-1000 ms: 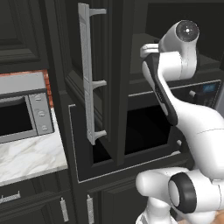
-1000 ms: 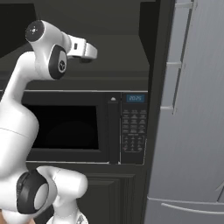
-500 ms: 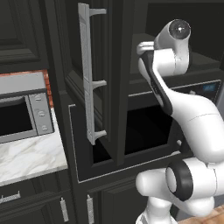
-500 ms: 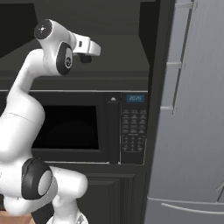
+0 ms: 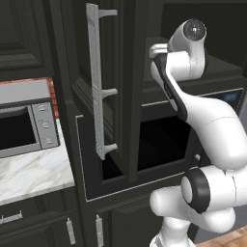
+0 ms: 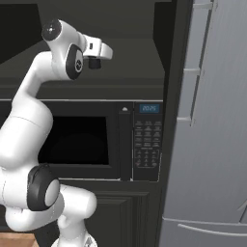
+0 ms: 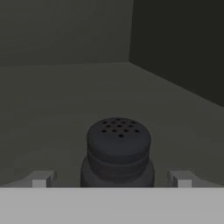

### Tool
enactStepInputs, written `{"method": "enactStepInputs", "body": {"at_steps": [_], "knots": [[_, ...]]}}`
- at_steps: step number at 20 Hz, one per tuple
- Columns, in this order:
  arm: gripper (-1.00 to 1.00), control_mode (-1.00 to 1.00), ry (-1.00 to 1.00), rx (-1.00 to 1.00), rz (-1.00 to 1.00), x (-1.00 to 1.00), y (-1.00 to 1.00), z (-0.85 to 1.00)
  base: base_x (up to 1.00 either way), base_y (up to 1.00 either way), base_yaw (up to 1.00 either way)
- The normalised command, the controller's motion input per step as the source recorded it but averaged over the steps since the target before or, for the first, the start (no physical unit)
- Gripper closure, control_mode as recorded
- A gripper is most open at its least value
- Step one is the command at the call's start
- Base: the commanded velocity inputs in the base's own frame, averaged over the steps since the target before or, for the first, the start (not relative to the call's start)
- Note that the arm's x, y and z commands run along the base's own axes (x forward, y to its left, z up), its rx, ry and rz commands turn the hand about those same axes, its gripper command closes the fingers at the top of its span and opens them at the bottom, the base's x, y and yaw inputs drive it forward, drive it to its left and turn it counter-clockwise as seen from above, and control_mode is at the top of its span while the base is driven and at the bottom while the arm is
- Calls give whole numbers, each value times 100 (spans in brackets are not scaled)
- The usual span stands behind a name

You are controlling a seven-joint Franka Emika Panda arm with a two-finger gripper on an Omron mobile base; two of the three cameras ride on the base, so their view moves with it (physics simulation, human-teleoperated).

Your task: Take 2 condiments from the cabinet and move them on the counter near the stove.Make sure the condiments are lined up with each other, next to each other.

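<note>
Black shaker bottle (image 7: 117, 153) at lower centre of the hand view, upright on the dark cabinet shelf (image 7: 65, 105); long axis vertical, perforated rounded top up toward the camera; end effector (image 7: 111, 178) spread wide, one fingertip (image 7: 41, 178) on each side, holding nothing.

A matt black, plastic-looking finish is noted on the condiment shaker (image 7: 118, 153), its domed cap pierced with small holes and ribbed below. The cabinet shelf (image 7: 65, 100) appears smooth, dull dark grey. The cabinet door (image 5: 126, 87) is seen as satin near-black panelling with a brushed silver metal bar handle (image 5: 95, 79). The counter (image 5: 29, 173) is rendered as polished white marble, grey-veined.
</note>
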Motion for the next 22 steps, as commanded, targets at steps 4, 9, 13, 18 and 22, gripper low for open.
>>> {"method": "enactStepInputs", "body": {"at_steps": [4,9,13,18,22], "knots": [[-100,-100,0,0,0,0,0,0,0,0,0],[-100,-100,0,0,0,0,0,0,0,0,0],[100,-100,0,0,0,0,0,0,0,0,0],[100,-100,0,0,0,0,0,0,0,0,0],[100,-100,0,0,0,0,0,0,0,0,0]]}}
